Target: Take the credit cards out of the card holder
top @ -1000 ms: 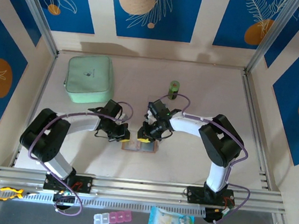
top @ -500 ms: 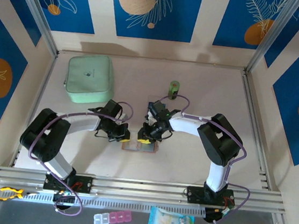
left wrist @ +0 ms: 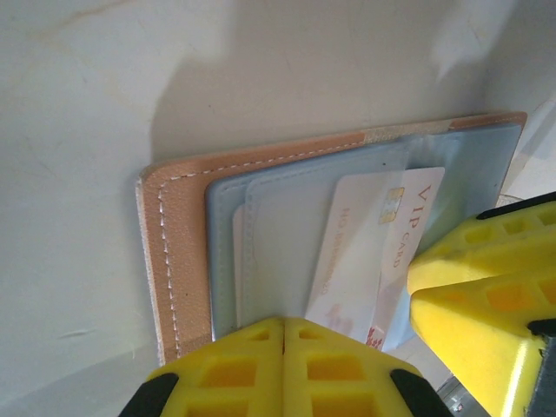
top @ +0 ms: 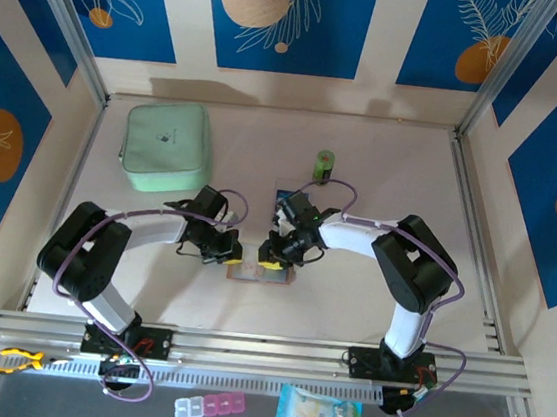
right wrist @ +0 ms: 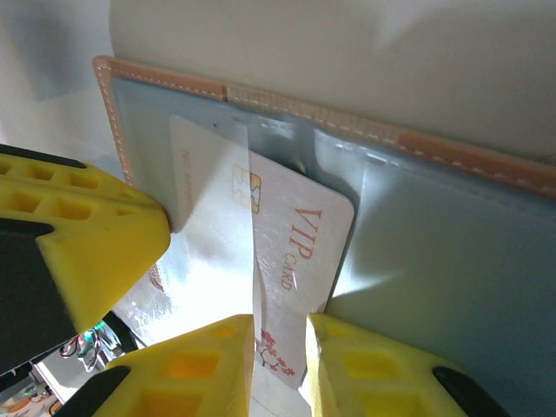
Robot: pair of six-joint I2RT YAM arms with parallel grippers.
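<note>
A mint case (top: 168, 146) is lying at the table's (top: 395, 161) far left, with a green roll (top: 324, 162) standing mid-back. A pill box (top: 210, 405) and a snack packet (top: 319, 416) are sitting in front of the rail (top: 263, 347).
</note>
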